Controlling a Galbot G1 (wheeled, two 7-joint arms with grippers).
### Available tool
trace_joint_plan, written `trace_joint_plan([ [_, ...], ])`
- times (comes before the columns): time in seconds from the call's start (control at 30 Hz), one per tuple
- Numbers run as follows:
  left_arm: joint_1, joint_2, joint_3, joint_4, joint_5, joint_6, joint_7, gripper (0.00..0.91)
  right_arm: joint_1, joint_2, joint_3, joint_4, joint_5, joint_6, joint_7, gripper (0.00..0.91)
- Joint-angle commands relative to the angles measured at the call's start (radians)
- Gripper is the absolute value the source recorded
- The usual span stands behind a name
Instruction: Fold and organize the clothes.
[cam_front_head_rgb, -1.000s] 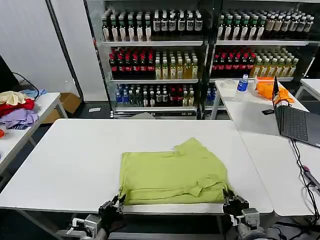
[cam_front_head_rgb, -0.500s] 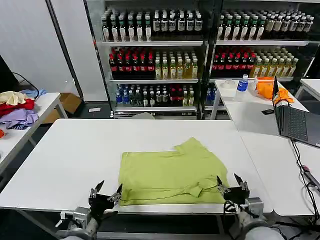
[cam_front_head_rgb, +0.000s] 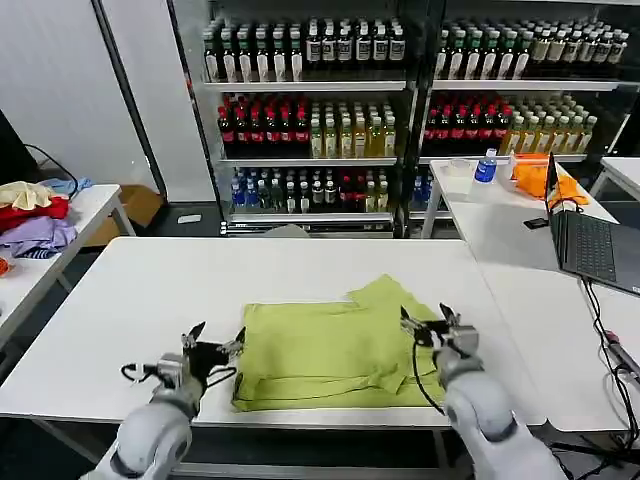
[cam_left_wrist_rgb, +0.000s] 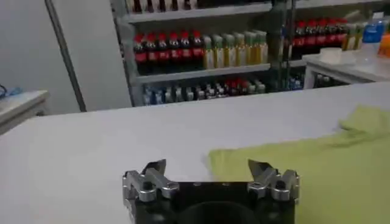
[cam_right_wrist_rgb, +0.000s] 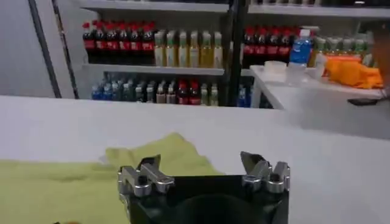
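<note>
The lime T-shirt (cam_front_head_rgb: 335, 352) lies partly folded near the front of the white table (cam_front_head_rgb: 150, 290), with one sleeve poking up at its far right. My left gripper (cam_front_head_rgb: 213, 343) hovers open at the shirt's left edge, holding nothing. My right gripper (cam_front_head_rgb: 429, 322) hovers open over the shirt's right part, also empty. In the left wrist view the shirt (cam_left_wrist_rgb: 317, 164) spreads ahead of the open left gripper (cam_left_wrist_rgb: 207, 165). In the right wrist view the shirt (cam_right_wrist_rgb: 85, 182) lies ahead of the open right gripper (cam_right_wrist_rgb: 200, 162).
A second white table (cam_front_head_rgb: 520, 250) with a laptop (cam_front_head_rgb: 590, 245), a cable, a blue bottle (cam_front_head_rgb: 486, 166) and an orange cloth (cam_front_head_rgb: 535, 178) stands on the right. Red, lilac and cream garments (cam_front_head_rgb: 30, 220) lie on a table at the left. Drink shelves (cam_front_head_rgb: 400, 110) stand behind.
Both grippers rose forward over the table. The shirt's front hem now lies flat on the table.
</note>
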Motion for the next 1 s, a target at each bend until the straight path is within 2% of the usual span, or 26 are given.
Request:
trace_joint_plan([
  [0.03, -0.264, -0.009, 0.104, 0.246, -0.078, 0.072, 0.021, 0.907, 0.293, 0.091, -0.101, -0.355, 0.026, -0.014, 0.033, 0.907],
  [0.23, -0.296, -0.036, 0.139, 0.293, -0.088, 0.08, 0.026, 0.907, 0.34, 0.151, -0.093, -0.484, 0.034, -0.013, 0.028, 0.907],
  [0.73, -0.332, -0.082, 0.181, 0.351, -0.094, 0.08, 0.038, 0.907, 0.399, 0.223, -0.092, -0.645, 0.06, -0.005, 0.012, 0.907],
  [0.77, -0.331, -0.082, 0.182, 0.352, -0.094, 0.08, 0.039, 0.584, 0.4, 0.224, -0.092, -0.65, 0.063, -0.006, 0.011, 0.907],
  [0.8, -0.329, -0.082, 0.182, 0.352, -0.094, 0.08, 0.039, 0.423, 0.4, 0.226, -0.092, -0.656, 0.069, -0.006, 0.009, 0.907],
  [0.83, -0.325, -0.081, 0.183, 0.351, -0.094, 0.08, 0.041, 0.191, 0.399, 0.225, -0.093, -0.658, 0.072, -0.004, 0.007, 0.907],
  [0.87, -0.32, -0.08, 0.184, 0.348, -0.094, 0.08, 0.042, 0.121, 0.397, 0.225, -0.095, -0.657, 0.075, -0.003, 0.006, 0.897],
  [0.9, -0.316, -0.079, 0.184, 0.345, -0.094, 0.08, 0.043, 0.071, 0.395, 0.224, -0.096, -0.656, 0.077, -0.002, 0.007, 0.524],
  [0.93, -0.311, -0.078, 0.184, 0.342, -0.094, 0.08, 0.045, 0.03, 0.393, 0.223, -0.098, -0.655, 0.08, -0.001, 0.007, 0.282],
  [0.97, -0.309, -0.077, 0.183, 0.34, -0.094, 0.08, 0.046, 0.03, 0.392, 0.222, -0.099, -0.654, 0.081, 0.0, 0.006, 0.0],
  [1.0, -0.304, -0.076, 0.183, 0.338, -0.094, 0.08, 0.048, 0.02, 0.391, 0.22, -0.101, -0.651, 0.082, 0.002, 0.004, 0.0],
])
